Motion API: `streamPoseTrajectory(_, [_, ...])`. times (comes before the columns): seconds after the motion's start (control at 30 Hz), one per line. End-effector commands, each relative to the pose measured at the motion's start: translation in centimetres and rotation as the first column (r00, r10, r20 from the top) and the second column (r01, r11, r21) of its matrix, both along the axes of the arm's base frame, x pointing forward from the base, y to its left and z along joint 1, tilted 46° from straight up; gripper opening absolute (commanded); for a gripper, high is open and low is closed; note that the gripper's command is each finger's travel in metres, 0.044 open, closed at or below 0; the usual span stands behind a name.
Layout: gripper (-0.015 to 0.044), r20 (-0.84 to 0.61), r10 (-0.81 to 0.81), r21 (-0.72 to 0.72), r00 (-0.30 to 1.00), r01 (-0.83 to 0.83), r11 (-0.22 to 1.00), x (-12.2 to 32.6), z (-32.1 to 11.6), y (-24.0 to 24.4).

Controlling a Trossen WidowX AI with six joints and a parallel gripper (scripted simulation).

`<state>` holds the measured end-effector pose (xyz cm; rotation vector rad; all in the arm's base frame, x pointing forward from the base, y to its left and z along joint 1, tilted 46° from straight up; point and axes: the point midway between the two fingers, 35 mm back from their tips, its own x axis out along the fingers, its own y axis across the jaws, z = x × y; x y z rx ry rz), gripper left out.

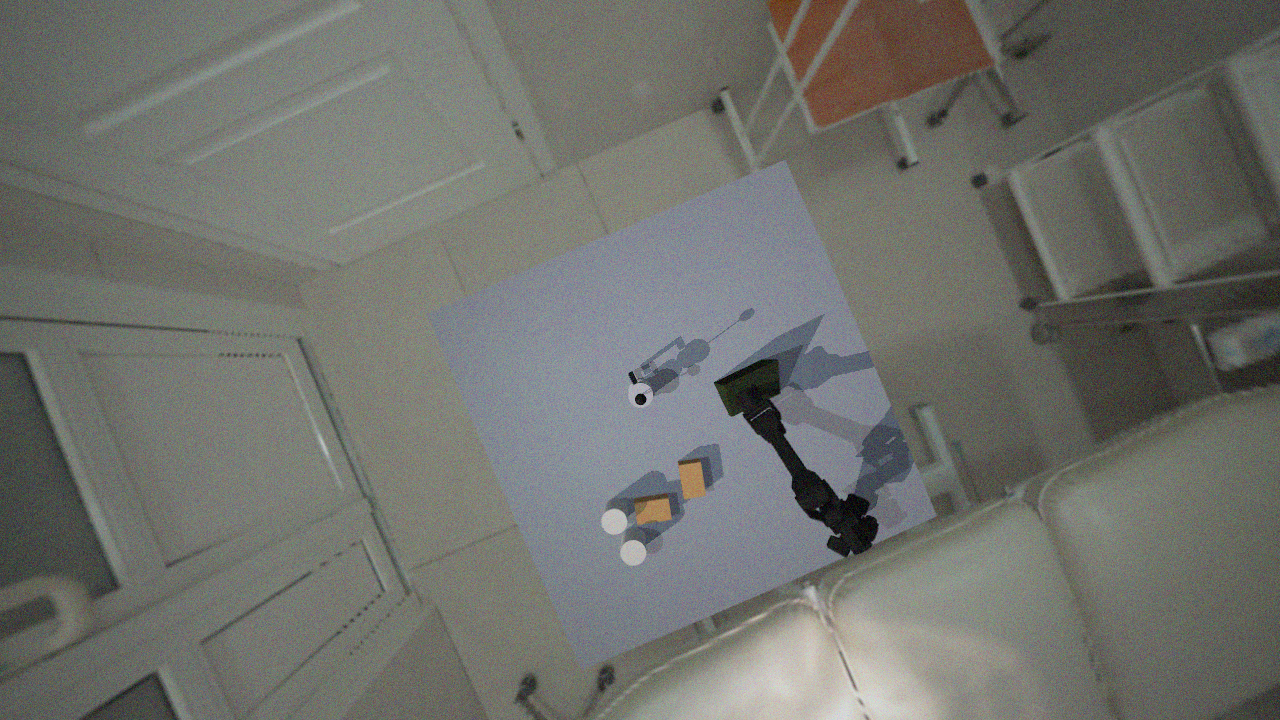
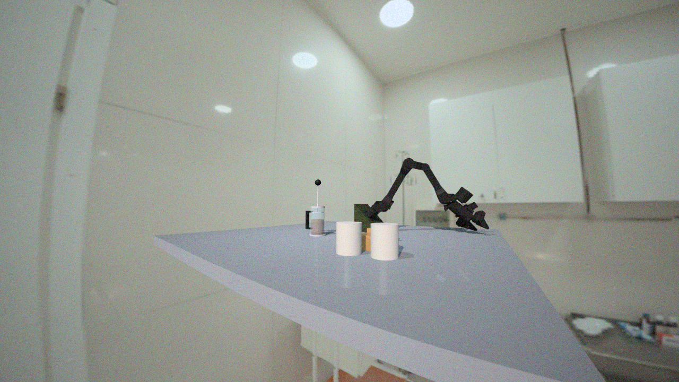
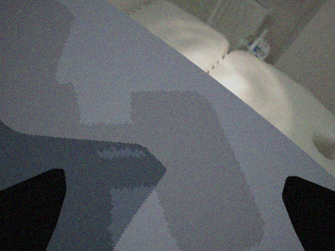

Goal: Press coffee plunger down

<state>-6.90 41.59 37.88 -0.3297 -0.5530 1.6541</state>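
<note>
The arm [image 2: 422, 175] is reaching from its green base [image 1: 750, 386] toward the table's [image 2: 427, 294] near edge, bent at a high elbow and angling downward. Its gripper [image 2: 477, 222] is hovering low over the table near the edge, and the fingers are standing wide apart with nothing between them; in the wrist view the two dark tips are sitting at the far left and right of the picture, with only bare table and overlapping shadows showing between them, and a pale couch [image 3: 261, 84] lying beyond the edge.

The press [image 2: 316, 220] is standing upright on the table, well apart from the gripper, on the other side of the base. Its plunger [image 2: 317, 182] is sticking up high, the black knob sitting well above the lid on a thin rod. The glass is showing a brown fill in its lower part, and a dark handle is pointing away from the arm.

Two white cylinders [image 2: 348, 238] are standing side by side closer to the exterior camera, with two orange blocks [image 1: 692, 479] just behind them, between the cylinders and the base. From above, one block is lying just beside the cylinders and the other a little further toward the base.
</note>
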Motion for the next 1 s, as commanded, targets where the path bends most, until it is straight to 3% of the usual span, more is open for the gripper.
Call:
streamPoseTrajectory(0.0, [0.0440, -0.044, -0.074, -0.010, 0.996, 0.073, 0.997, 3.3, 0.0, -0.1])
streamPoseTrajectory(0.33, [0.0440, -0.046, -0.263, -0.004, 0.964, 0.263, 0.965, 10.5, 1.6, -1.0])
streamPoseTrajectory(0.57, [0.0440, -0.051, -0.459, -0.029, 0.887, 0.458, 0.888, 19.4, 1.7, -3.3])
streamPoseTrajectory(0.97, [0.0440, -0.097, -0.773, -0.257, 0.627, 0.734, 0.628, 36.3, -4.5, -12.1])
